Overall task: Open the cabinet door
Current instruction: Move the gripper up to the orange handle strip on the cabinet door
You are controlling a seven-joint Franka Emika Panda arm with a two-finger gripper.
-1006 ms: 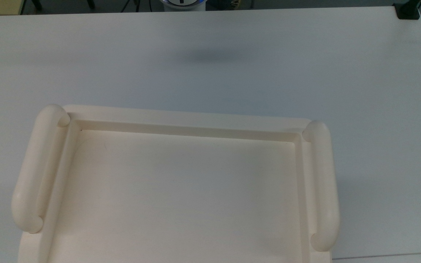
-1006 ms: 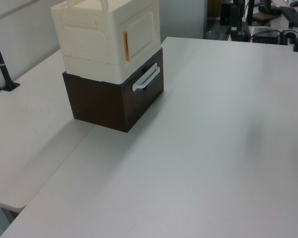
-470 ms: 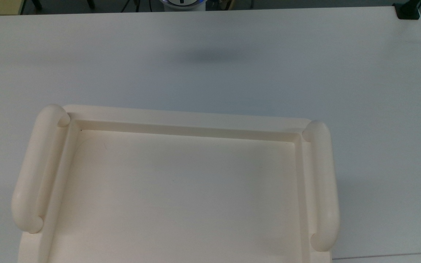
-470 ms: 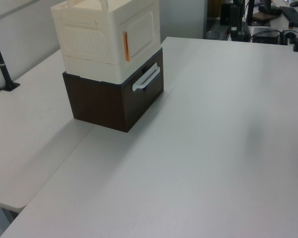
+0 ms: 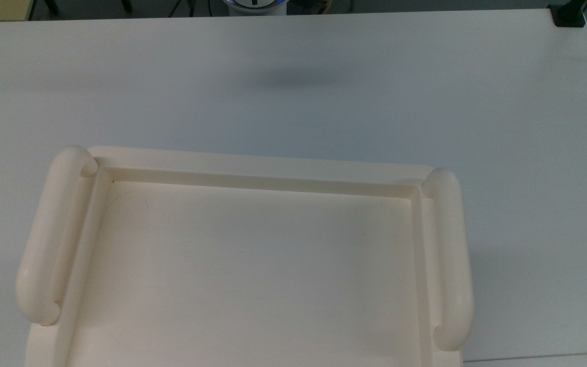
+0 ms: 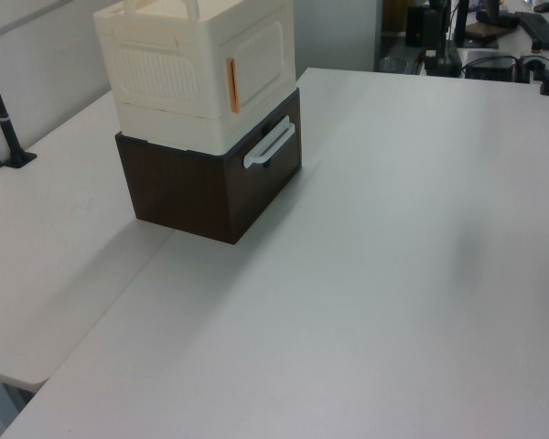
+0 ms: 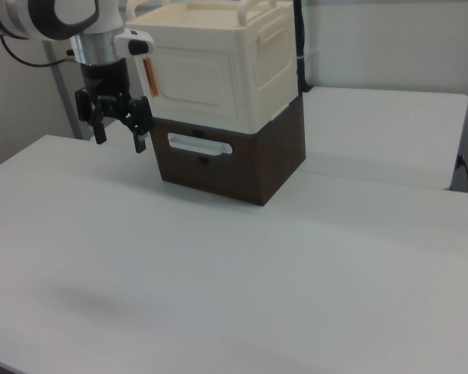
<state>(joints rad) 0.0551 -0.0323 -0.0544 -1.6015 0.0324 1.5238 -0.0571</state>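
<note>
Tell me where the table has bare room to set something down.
The widest bare patch is the white table in front of the dark drawer box, out to its near edge. Another lies past the box's side. It is tight by the cabinet door, where the open claw hangs.

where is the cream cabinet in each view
top view: cream cabinet across the lower middle, seen from above.
left view: upper left, on the dark brown drawer box.
right view: top centre, on the same box.
shared landmark: the rounded top rails.
</note>
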